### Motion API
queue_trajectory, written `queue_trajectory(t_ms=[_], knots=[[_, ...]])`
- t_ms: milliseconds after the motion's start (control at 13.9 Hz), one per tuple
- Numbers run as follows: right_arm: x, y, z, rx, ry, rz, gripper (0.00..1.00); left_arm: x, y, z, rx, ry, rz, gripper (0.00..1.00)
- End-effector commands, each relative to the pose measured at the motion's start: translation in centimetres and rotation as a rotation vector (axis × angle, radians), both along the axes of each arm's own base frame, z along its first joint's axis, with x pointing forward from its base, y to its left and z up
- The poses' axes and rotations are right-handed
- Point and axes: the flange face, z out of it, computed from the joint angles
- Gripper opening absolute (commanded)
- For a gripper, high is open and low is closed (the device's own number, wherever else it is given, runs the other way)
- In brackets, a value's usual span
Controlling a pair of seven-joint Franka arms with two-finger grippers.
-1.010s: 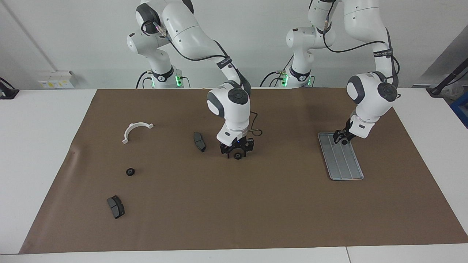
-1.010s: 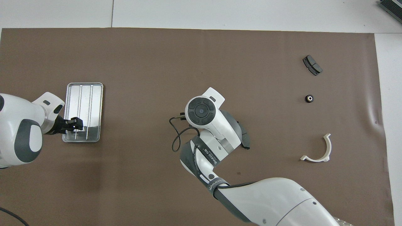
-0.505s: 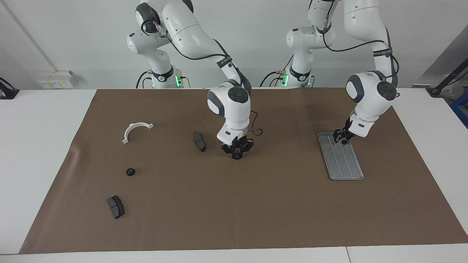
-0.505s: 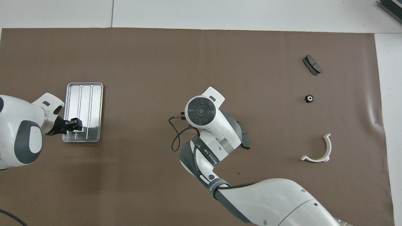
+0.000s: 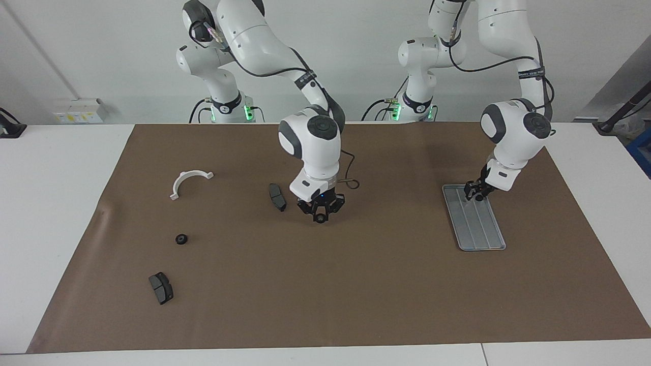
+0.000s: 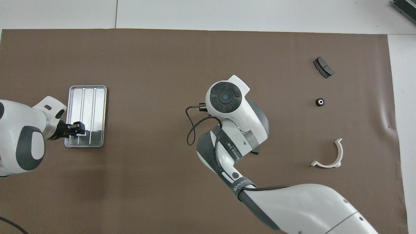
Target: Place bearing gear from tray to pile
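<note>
The grey-blue ribbed tray (image 5: 480, 229) lies toward the left arm's end of the brown mat and holds no gear; it also shows in the overhead view (image 6: 86, 97). My left gripper (image 5: 475, 193) hangs over the tray's end nearer the robots (image 6: 77, 128). My right gripper (image 5: 320, 215) is shut on a small black bearing gear (image 5: 320, 220), held just above the mat's middle, beside a dark brake pad (image 5: 277, 197). In the overhead view the right wrist (image 6: 225, 97) hides that gripper and the gear.
The pile is scattered toward the right arm's end: a white half-ring bracket (image 5: 189, 180) (image 6: 331, 156), a black gear (image 5: 181, 239) (image 6: 320, 102), and a second brake pad (image 5: 161, 287) (image 6: 323, 67) farthest from the robots.
My right gripper closed on the gear lying on the mat, lifted it and shifted it toward the brake pad. The left gripper barely moved.
</note>
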Motion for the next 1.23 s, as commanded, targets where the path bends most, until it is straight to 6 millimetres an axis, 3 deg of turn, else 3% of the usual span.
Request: queue_trajectory(t_ms=[0,144,289,577,794,1082,1155], knots=[[0.7,-8.2,4.8,-0.020,0.011,0.020,0.00,-1.2,0.8,0.0,0.008,-0.032,0.017,0.54],[1.1,-14.7,4.8,-0.031,0.040,0.057,0.00,-1.2,0.8,-0.2,0.009,-0.036,0.017,0.51],[0.9,-20.1,2.9,-0.037,0.076,0.104,0.00,-1.1,0.8,-0.1,0.009,-0.039,0.017,0.45],[-1.8,-26.3,-0.7,-0.012,0.084,0.112,0.00,-1.1,0.5,-0.1,0.009,-0.039,0.014,0.35],[-3.5,-28.8,-3.5,-0.005,0.030,0.093,0.00,-1.0,0.2,-0.1,0.009,-0.039,0.008,0.25],[-3.5,-28.8,-4.7,-0.004,0.030,0.086,0.00,-0.7,-0.1,-0.1,0.011,-0.042,-0.001,0.01],[-3.6,-28.8,-4.9,0.003,0.033,0.076,0.00,-0.4,-0.4,0.2,0.011,-0.045,-0.006,0.00]])
